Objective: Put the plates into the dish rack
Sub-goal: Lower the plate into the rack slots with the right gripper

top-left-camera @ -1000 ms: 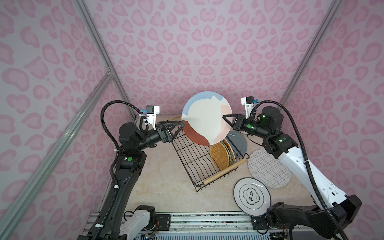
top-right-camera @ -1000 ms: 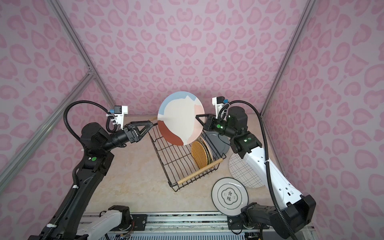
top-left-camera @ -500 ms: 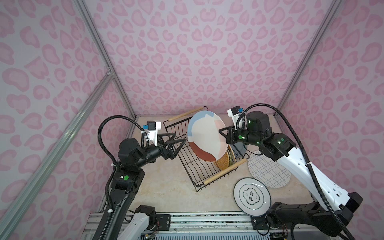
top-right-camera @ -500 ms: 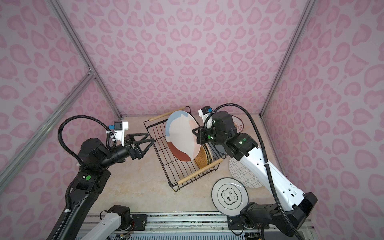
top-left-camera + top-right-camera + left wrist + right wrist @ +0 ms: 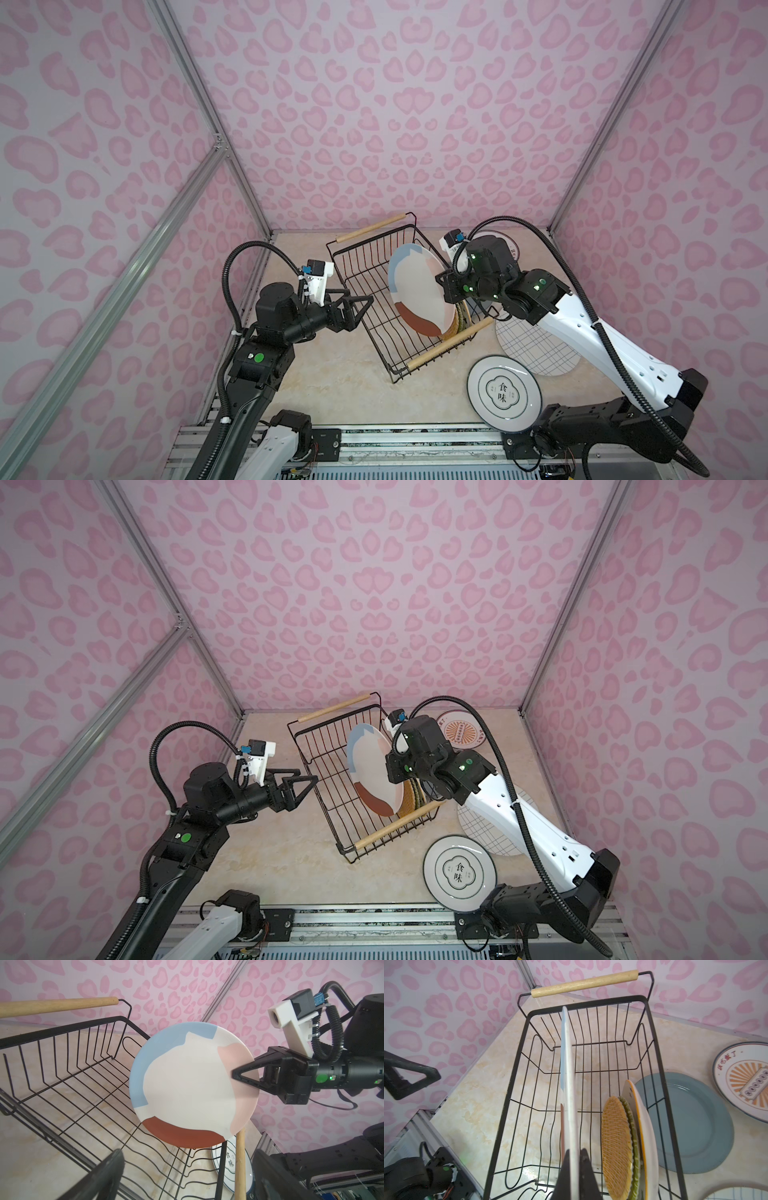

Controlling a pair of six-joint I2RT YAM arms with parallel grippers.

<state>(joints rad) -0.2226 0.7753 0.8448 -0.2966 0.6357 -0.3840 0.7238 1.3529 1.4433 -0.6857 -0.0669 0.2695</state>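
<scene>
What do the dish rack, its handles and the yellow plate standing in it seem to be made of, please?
Dish rack: thin rigid black wire, probably coated metal, matte. Handles: pale bare-looking wood, faint grain on the rod. Yellow plate: woven plant fibre, perhaps rattan or straw; the basket weave shows clearly.

My right gripper [image 5: 392, 766] is clamped on the rim of the blue, cream and rust plate [image 5: 372, 771], which I hold upright above the dish rack [image 5: 334, 707], just beside a yellow woven plate [image 5: 409, 804]. My left gripper [image 5: 307, 791], fingers [image 5: 301, 776] spread wide, hovers off the rack's side facing the table's [image 5: 270, 845] left edge. The grid plate [image 5: 473, 825] and character plate [image 5: 459, 872] lie toward the near right corner, the sunburst plate [image 5: 461, 733] by the far edge.
</scene>
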